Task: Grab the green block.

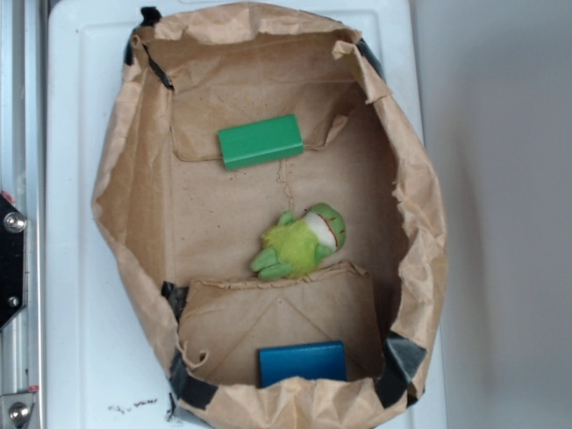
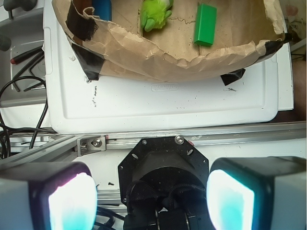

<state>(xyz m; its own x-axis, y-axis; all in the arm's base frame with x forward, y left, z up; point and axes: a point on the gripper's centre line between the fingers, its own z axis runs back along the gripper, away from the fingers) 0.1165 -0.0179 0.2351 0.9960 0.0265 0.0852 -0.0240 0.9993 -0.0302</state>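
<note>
Since the pincer (image 2: 151,194) sits well back from the paper bag (image 1: 420,223), wide open with nothing between its two pads, the step in hand looks like the approach, not yet begun. The green block (image 1: 260,141) lies flat on the bag floor near one end, partly on a folded flap, well apart from the plush frog (image 1: 302,241) in the middle and the blue block (image 1: 303,362) at the opposite end. In the wrist view the green block (image 2: 206,25) shows beyond the crumpled near wall of the bag.

To do it well, judging from here: come over the bag wall high, then drop straight down onto the block, jaws across its short side, since the long side may be too wide. Keep clear of the flap crease beside it and of the frog. The block's smooth faces could slip, so centre the grip.

The bag is brown, torn down low, edges patched with black tape, sitting on a white plastic worktop (image 1: 71,134). A metal rail (image 2: 192,139) runs along it; black cables (image 2: 19,91) lie beside.
</note>
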